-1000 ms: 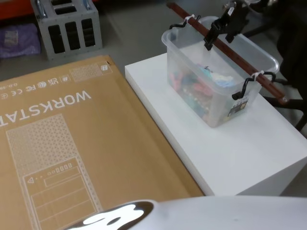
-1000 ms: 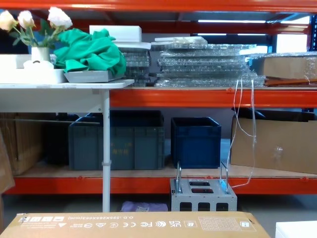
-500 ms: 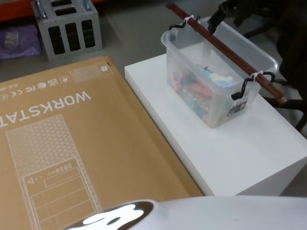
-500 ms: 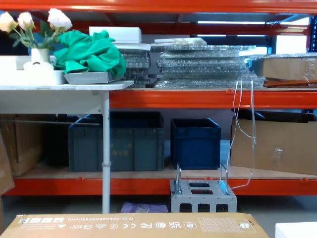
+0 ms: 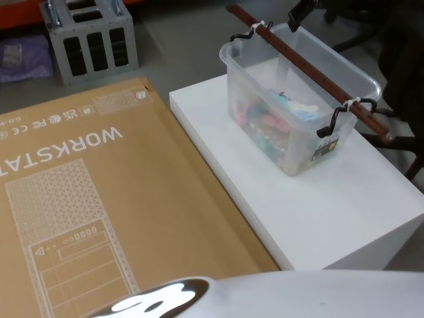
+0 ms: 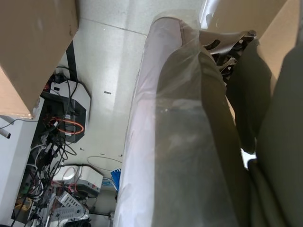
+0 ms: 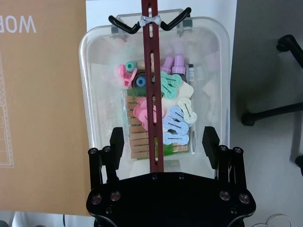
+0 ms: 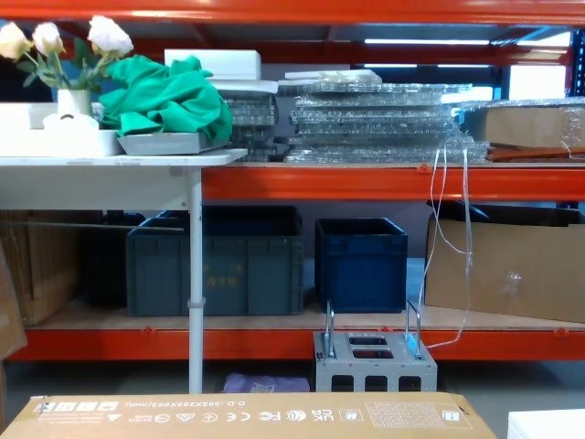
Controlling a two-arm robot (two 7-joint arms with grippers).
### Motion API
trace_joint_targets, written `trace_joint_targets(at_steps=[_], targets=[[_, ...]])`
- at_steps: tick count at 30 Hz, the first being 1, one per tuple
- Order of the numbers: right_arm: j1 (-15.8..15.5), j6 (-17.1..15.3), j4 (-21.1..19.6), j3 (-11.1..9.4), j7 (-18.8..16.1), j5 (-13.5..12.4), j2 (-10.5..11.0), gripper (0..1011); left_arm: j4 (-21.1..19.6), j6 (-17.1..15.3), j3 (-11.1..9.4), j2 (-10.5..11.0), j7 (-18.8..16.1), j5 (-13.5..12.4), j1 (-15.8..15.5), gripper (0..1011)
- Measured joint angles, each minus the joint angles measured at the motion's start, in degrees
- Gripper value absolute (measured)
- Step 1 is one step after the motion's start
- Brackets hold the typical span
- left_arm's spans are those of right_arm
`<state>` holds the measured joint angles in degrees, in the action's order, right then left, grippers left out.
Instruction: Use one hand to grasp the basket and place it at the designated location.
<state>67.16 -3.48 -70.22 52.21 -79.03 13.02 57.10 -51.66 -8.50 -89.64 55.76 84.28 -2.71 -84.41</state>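
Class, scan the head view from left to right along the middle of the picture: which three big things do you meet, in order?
Brown cardboard box → white table → basket, standing on that table.

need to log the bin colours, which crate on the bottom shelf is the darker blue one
The dark blue crate standing to the right, above the grey metal stand. The wider crate to its left is a duller grey-blue.

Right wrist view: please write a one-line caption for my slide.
Open right gripper above the translucent plastic basket, straddling its reddish-brown bar handle.
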Motion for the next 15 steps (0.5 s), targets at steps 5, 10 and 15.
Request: trace_joint_targets(at_steps=[5, 10, 15], targets=[[-0.09, -0.13, -0.04, -0.25, -0.01, 0.05, 0.01, 1000, 0.00, 0.00, 0.00, 0.00, 0.00, 0.00, 0.00, 0], [-0.10, -0.13, -0.04, -0.25, -0.02, 0.06, 0.01, 1000, 0.00, 0.00, 0.00, 0.00, 0.00, 0.00, 0.00, 0], [-0.09, -0.13, -0.03, -0.21, -0.04, 0.06, -0.01, 1000, 0.00, 0.00, 0.00, 0.00, 0.00, 0.00, 0.00, 0]])
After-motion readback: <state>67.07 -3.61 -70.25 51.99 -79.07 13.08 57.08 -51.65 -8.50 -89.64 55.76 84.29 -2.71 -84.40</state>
